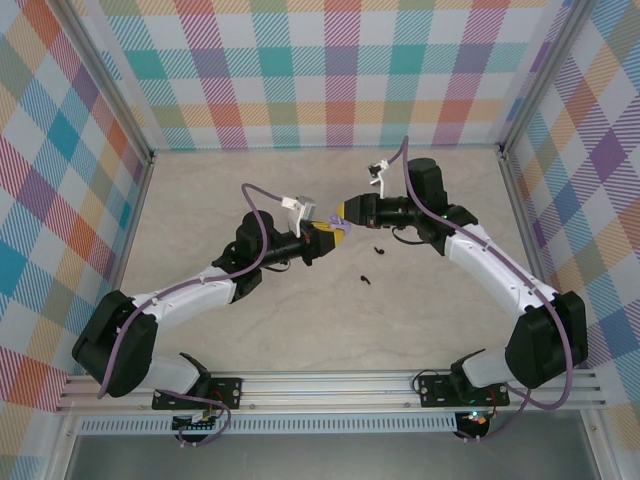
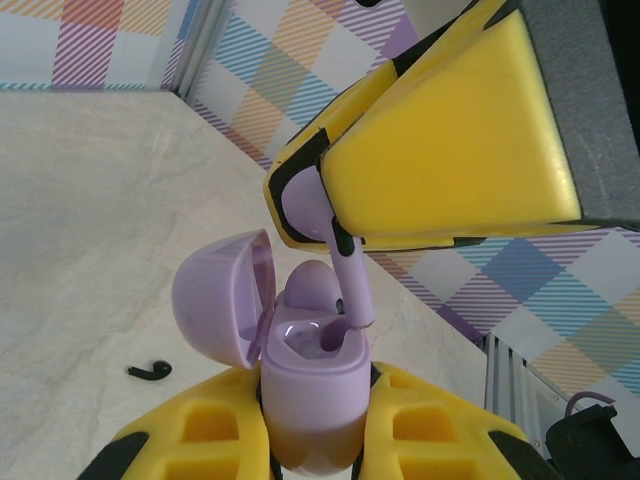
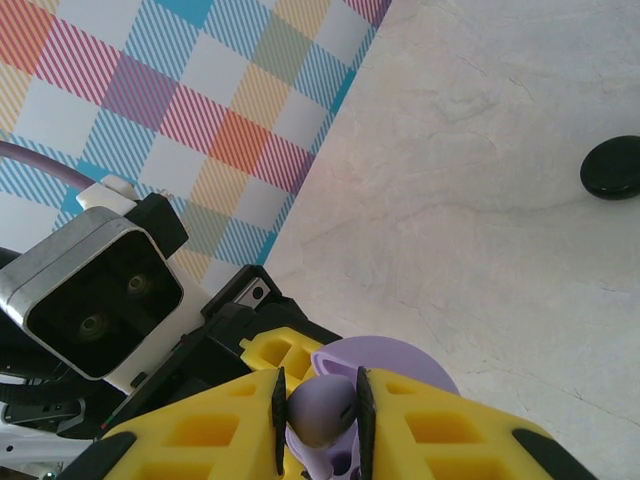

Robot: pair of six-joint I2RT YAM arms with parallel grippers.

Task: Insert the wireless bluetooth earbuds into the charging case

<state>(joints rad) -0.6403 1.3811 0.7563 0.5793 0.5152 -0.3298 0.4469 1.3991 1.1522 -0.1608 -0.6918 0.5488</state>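
From above, you see your left pincer and right pincer meeting tip to tip over the middle of the counter, with a small lilac patch between the yellow pads. A black earbud lies on the counter just right of the pincers, and a second black earbud lies a little nearer the arm bases, apart from the first. In your left wrist view, the left pincer is clamped on the lower body of the lilac case, which stands upright with its lid swung open to the left. The right pincer comes in from the top and holds the lilac earbud by its head. The earbud's long axis runs nearly vertical, and its stem points down, with the tip at the rim of the open case. A rounded lilac shape sits in the case beside the stem; you cannot tell whether it is another earbud. In your right wrist view, the right pincer's pads are closed on the earbud's head, with the case lid just behind them. A black case rests on the counter far off to the right.
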